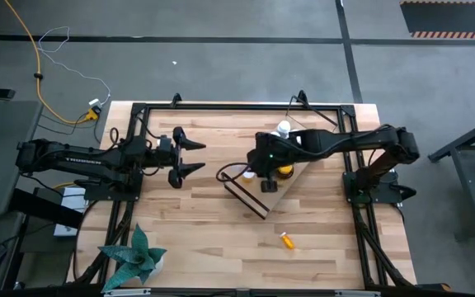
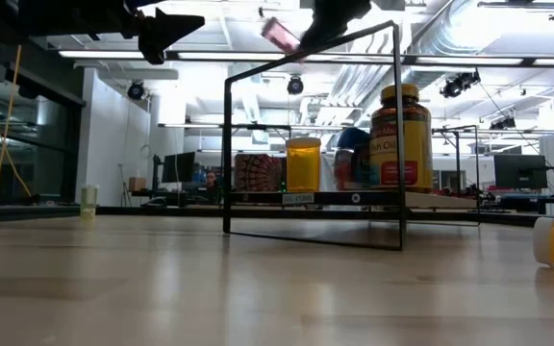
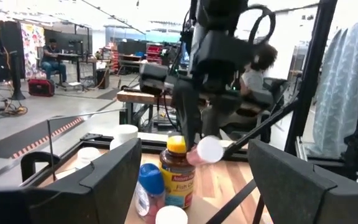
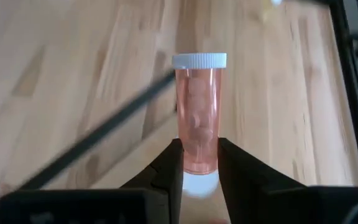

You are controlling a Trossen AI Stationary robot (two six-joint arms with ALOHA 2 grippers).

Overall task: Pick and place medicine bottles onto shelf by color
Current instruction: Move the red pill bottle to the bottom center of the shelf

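I see a pale wood table [image 1: 204, 239] in an open workshop; over the shelf [image 1: 291, 183], my right hand [image 4: 199, 158] pinches one pink bottle [image 4: 198, 112], left hand [image 1: 190, 157] spread beside; one orange bottle [image 1: 288, 241] lies near the shelf

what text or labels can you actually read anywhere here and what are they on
"Fish Oil": on the label of the amber bottle with the yellow cap on the shelf; the low view shows only "sh Oil".
Brand line above it: too blurred to read.
White lettering on the left arm: too small to read.
Small tag on the shelf's front edge: unreadable.
The pink bottle in the right gripper: no label visible.
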